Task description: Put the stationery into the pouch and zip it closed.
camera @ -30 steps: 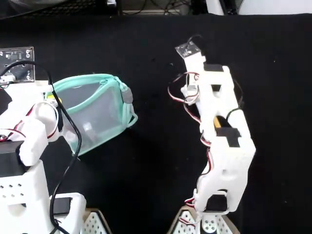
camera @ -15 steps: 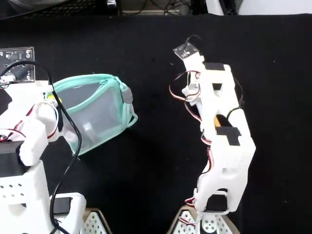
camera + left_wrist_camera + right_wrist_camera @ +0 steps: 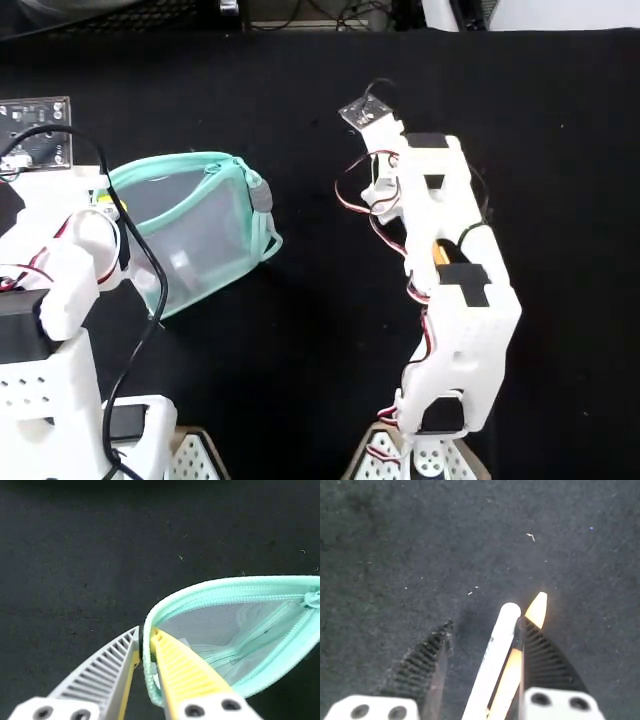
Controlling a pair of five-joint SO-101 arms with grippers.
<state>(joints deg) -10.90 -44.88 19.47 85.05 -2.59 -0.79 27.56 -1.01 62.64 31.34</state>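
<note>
Black tabletop; white pen points out along right tool.

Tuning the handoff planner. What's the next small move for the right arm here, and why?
Probably line the right pincer up and lower it to grasp a pen. A white pen lies between its open fingers on the black table, well to one side of the pouch, while the left pincer is clamped on the pouch's rim with the zip open.
</note>
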